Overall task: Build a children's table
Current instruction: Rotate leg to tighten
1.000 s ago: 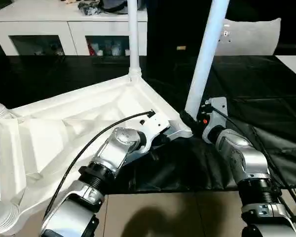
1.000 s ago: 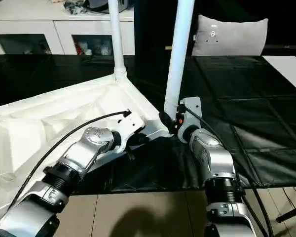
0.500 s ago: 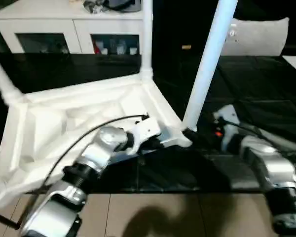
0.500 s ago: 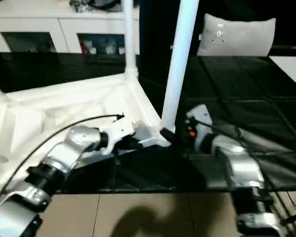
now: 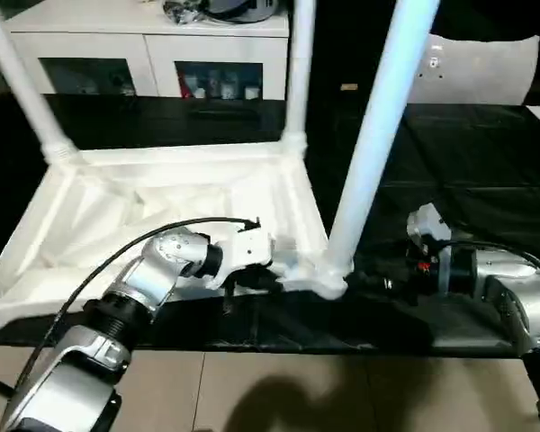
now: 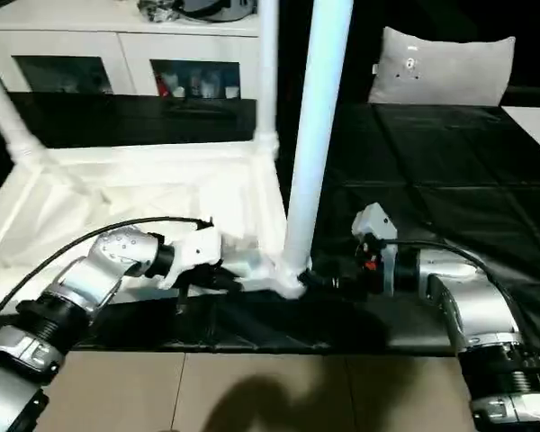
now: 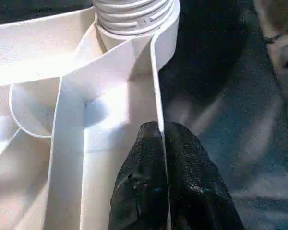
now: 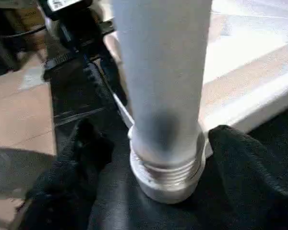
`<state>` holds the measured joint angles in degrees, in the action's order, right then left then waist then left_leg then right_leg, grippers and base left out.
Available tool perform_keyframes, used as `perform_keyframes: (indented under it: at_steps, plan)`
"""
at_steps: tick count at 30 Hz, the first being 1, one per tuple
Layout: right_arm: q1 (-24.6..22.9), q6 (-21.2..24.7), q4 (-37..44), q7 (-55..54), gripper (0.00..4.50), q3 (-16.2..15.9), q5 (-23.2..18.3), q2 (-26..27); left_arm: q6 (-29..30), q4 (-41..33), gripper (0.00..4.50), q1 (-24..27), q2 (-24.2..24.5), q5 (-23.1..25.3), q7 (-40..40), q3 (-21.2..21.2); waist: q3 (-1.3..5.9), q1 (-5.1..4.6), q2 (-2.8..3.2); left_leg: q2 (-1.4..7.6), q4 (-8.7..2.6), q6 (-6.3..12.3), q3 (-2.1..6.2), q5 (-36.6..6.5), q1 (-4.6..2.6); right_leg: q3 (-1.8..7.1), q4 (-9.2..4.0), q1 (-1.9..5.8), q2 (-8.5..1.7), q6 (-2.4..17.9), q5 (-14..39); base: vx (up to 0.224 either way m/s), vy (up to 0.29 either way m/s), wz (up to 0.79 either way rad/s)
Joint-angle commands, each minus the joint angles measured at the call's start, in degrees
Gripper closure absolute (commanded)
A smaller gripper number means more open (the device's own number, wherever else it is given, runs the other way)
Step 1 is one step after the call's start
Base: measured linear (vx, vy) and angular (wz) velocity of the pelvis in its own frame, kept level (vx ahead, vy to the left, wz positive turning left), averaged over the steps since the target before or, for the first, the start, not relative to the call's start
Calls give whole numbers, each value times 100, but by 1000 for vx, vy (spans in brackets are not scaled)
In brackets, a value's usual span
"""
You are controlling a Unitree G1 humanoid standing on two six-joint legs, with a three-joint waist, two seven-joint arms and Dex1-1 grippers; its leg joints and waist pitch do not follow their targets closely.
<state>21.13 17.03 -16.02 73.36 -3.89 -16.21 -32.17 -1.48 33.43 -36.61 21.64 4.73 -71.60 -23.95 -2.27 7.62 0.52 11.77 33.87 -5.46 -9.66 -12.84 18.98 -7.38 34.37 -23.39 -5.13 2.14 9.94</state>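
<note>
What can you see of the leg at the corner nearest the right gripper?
The nearest leg is a long, smooth white plastic-looking tube, standing upright with a slight lean, its top out of frame. Its ridged, threaded foot sits in the round corner socket of the upturned tabletop, some thread rings still exposed. The right gripper has its black fingers spread either side of the base. The left gripper pinches the tabletop's rim beside that corner.

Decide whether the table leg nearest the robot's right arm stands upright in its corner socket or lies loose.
Upright. The leg rises from the tabletop's near corner socket, with its threaded base seated there.
</note>
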Motion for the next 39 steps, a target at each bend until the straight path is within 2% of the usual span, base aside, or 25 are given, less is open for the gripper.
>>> perform_keyframes:
  at_steps: [1, 5, 7, 11, 14, 19, 22, 24, 25, 26, 27, 28, 29, 30, 31, 33, 34, 35, 36, 38, 39]
  plan:
    - [159, -112, -54, 113, 118, -100, -6, 13, -136, -80, 450, 40, 41, 125, -447, -360, 347, 8, -79, 169, -348, 592, 0, -330, 83, 352, -389, 378, -387, 902, 1303, 0, 0, 0]
    - [186, -93, -132, 266, 149, -211, -45, 84, -153, -167, 450, 47, 50, 84, -618, -386, 349, 72, -87, 177, -347, 541, -9, -329, 66, 362, -375, 370, -393, 927, 1294, 0, 0, 0]
    - [183, -83, -161, 332, 167, -261, -62, 110, -184, -156, 450, 37, 53, 82, -658, -394, 357, 91, -82, 179, -345, 527, -2, -272, 81, 363, -357, 381, -397, 922, 1193, 0, 0, 0]
    - [175, -46, -163, 401, 192, -294, -80, 118, -199, -144, 450, 28, 61, 83, -677, -399, 360, 91, -86, 172, -343, 517, -2, -263, 83, 362, -353, 388, -395, 908, 1164, 0, 0, 0]
    - [155, -42, -168, 435, 230, -340, -90, 124, -208, -130, 450, 26, 76, 95, -706, -388, 361, 97, -97, 164, -341, 512, -2, -227, 89, 362, -351, 390, -392, 875, 1181, 0, 0, 0]
    - [26, 103, -27, 504, 247, -351, -189, 137, -136, -134, 450, 68, 56, 57, -693, -333, 360, 98, -97, 163, -340, 515, -3, -232, 92, 360, -360, 392, -392, 840, 1222, 0, 0, 0]
    - [-179, 296, 254, 406, 250, -338, -307, 183, 38, -147, 450, 112, -64, -35, -545, -232, 357, 117, -97, 166, -342, 506, -7, -254, 84, 366, -373, 390, -392, 793, 1286, 0, 0, 0]
    - [-295, 732, 465, -248, 250, -268, -302, 437, 437, -156, 450, 104, -272, -9, -83, -115, 349, 120, -94, 162, -349, 485, -4, -252, 89, 361, -373, 386, -382, 783, 1319, 0, 0, 0]
    - [-307, 829, 509, -482, 250, -254, -260, 529, 563, -159, 450, 97, -343, 3, 84, -73, 330, 113, -78, 163, -362, 436, -4, -326, 78, 359, -412, 375, -381, 731, 1474, 0, 0, 0]
    - [-295, 835, 507, -649, 250, -245, -203, 599, 609, -158, 450, 91, -399, -5, 187, -39, 327, 104, -88, 155, -366, 401, 0, -387, 80, 352, -419, 382, -387, 699, 1598, 0, 0, 0]
    - [-225, 933, 445, -1194, 250, -184, -58, 840, 842, -212, 450, 87, -554, -46, 414, 39, 311, 93, -88, 141, -385, 320, -2, -492, 68, 347, -464, 373, -389, 605, 1885, 0, 0, 0]
    - [-133, 1066, 346, -1761, 250, -104, 75, 1098, 1119, -299, 450, 91, -701, -98, 590, 103, 283, 44, -62, 129, -402, 211, -6, -660, 45, 345, -510, 354, -385, 516, 2227, 0, 0, 0]
    - [-81, 1174, 297, -2061, 250, -54, 132, 1240, 1251, -351, 450, 96, -781, -122, 680, 134, 270, 29, -64, 103, -403, 186, -6, -763, 26, 320, -565, 333, -383, 444, 2482, 0, 0, 0]
    - [-33, 1271, 250, -2323, 251, -26, 189, 1380, 1408, -405, 450, 101, -879, -151, 784, 168, 268, -22, -82, 70, -415, 103, 21, -837, 57, 284, -594, 385, -392, 258, 2866, 0, 0, 0]
    - [-2, 1297, 216, -2481, 251, -19, 239, 1467, 1542, -434, 450, 97, -949, -171, 859, 192, 271, -67, -74, 64, -419, 83, 30, -877, 48, 276, -634, 370, -390, 133, 3002, 0, 0, 0]
    - [78, 1386, 129, -2851, 252, 21, 317, 1665, 1812, -478, 450, 80, -1107, -207, 1039, 249, 261, -161, -69, 68, -417, 110, 26, -989, 31, 276, -659, 342, -378, 123, 3038, 0, 0, 0]
    - [188, 1488, 3, -3346, 252, 104, 412, 1901, 2072, -463, 450, 29, -1303, -236, 1318, 353, 269, -212, -75, 61, -425, 105, 41, -972, 58, 265, -657, 376, -378, 116, 3017, 0, 0, 0]
    - [268, 1564, -89, -3708, 252, 171, 474, 2058, 2222, -421, 450, -20, -1442, -229, 1549, 438, 273, -237, -100, 54, -421, 112, 35, -946, 55, 260, -662, 360, -369, 130, 2985, 0, 0, 0]
    - [396, 1584, -305, -4215, 252, 315, 519, 2280, 2310, -388, 450, -54, -1534, -218, 1711, 497, 272, -276, -86, 43, -419, 96, 48, -920, 67, 250, -660, 365, -372, 129, 2989, 0, 0, 0]
    - [566, 1359, -671, -4829, 252, 504, 622, 2551, 2377, -23, 450, -280, -1859, -122, 2547, 761, 275, -345, -76, 17, -404, 125, 33, -927, 56, 247, -688, 339, -355, 139, 2972, 0, 0, 0]
    - [602, 1227, -769, -4929, 252, 547, 647, 2618, 2385, 90, 450, -353, -1957, -68, 2840, 840, 284, -361, -107, 13, -387, 158, 20, -939, 31, 256, -690, 317, -348, 165, 2928, 0, 0, 0]
